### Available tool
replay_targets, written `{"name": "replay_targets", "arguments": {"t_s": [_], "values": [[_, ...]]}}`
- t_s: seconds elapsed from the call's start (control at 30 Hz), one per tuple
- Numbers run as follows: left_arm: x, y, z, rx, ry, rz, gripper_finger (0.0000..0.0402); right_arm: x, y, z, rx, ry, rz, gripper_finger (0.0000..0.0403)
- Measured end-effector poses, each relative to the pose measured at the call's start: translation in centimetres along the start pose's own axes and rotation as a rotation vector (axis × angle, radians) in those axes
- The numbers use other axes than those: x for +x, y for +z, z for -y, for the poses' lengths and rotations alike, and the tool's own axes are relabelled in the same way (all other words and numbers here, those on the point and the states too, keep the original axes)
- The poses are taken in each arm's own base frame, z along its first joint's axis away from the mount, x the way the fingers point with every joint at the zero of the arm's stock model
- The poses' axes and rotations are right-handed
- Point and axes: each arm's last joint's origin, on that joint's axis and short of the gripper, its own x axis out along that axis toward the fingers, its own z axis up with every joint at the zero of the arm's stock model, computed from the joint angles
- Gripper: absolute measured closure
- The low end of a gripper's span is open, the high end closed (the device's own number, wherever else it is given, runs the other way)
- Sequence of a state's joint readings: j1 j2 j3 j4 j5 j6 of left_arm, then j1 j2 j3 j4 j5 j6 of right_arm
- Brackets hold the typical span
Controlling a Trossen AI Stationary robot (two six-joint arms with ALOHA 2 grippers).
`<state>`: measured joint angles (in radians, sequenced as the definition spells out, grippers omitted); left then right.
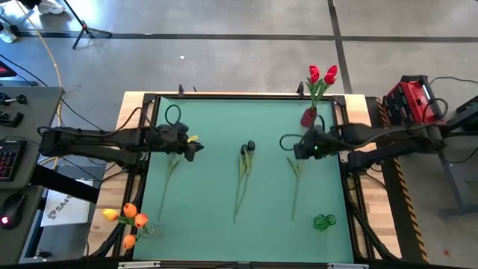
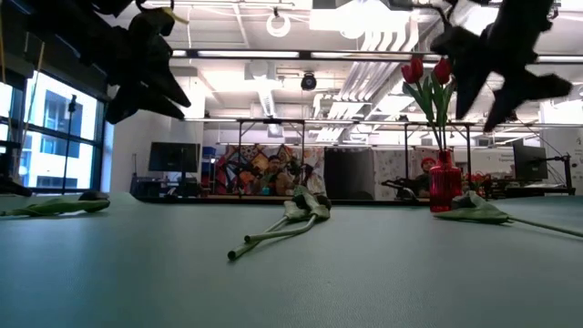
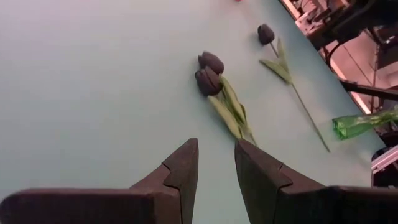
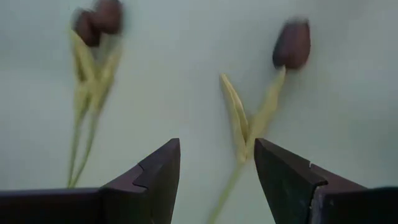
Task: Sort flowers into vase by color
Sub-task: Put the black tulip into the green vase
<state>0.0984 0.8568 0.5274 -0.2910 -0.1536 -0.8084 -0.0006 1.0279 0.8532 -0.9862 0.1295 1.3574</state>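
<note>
My left gripper (image 3: 216,144) hovers open above the table's left part, nothing between its fingers. A flower (image 1: 172,166) lies flat under that arm, its head hidden. Two dark tulips (image 1: 245,153) lie side by side mid-table. My right gripper (image 4: 216,143) hangs open above a single dark tulip (image 4: 291,43), with one finger to each side of its stem (image 4: 261,118) and well clear of it. A red vase (image 1: 308,117) with red tulips stands at the far right. At the near right is a green vase (image 1: 324,221), and at the near left orange tulips (image 1: 131,218).
The table has a raised frame (image 1: 246,96) around the green mat. Both arms reach in from the left and right sides. Free mat lies between the flower groups and along the near edge. A room with desks and screens shows beyond the far edge.
</note>
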Motion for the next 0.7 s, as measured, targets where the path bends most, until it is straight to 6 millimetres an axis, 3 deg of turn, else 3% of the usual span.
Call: {"name": "replay_targets", "arguments": {"t_s": [0.27,0.43,0.7], "values": [[0.0,0.4,-0.4,0.023,0.007,0.005,0.031,5.0,-1.3,2.3,0.119,-0.012,0.031,0.021],[0.0,0.5,-0.5,0.033,0.013,0.009,0.031,6.7,-0.8,4.4,0.129,-0.101,0.108,0.021],[0.0,0.5,-0.5,0.034,0.013,0.007,0.031,8.7,0.4,5.5,0.15,-0.041,0.161,0.0212]]}}
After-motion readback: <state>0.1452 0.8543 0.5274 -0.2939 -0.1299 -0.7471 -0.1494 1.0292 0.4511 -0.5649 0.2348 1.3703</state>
